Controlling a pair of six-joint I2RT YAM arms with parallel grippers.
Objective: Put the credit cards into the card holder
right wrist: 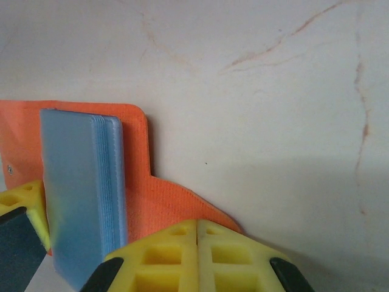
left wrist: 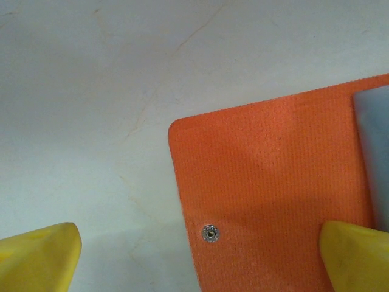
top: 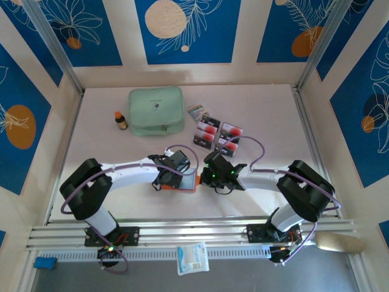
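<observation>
The orange card holder (top: 184,183) lies open and flat on the table between my two grippers. In the left wrist view its orange cloth (left wrist: 273,182) shows a metal snap stud (left wrist: 211,233) and a greyish sleeve (left wrist: 374,146) at the right edge. My left gripper (left wrist: 197,255) is open, one yellow fingertip (left wrist: 42,255) over bare table, the other over the holder. My right gripper (right wrist: 197,231) is shut, its tips sitting over the holder's snap tab (right wrist: 176,201), beside the stack of clear sleeves (right wrist: 82,188). Several credit cards (top: 217,136) with red circles lie face up farther back.
A mint-green zip pouch (top: 156,111) lies at the back left with a small brown bottle (top: 121,120) beside it. A small striped packet (top: 196,111) sits just behind the cards. Cream-framed blue side walls enclose the table (top: 267,115).
</observation>
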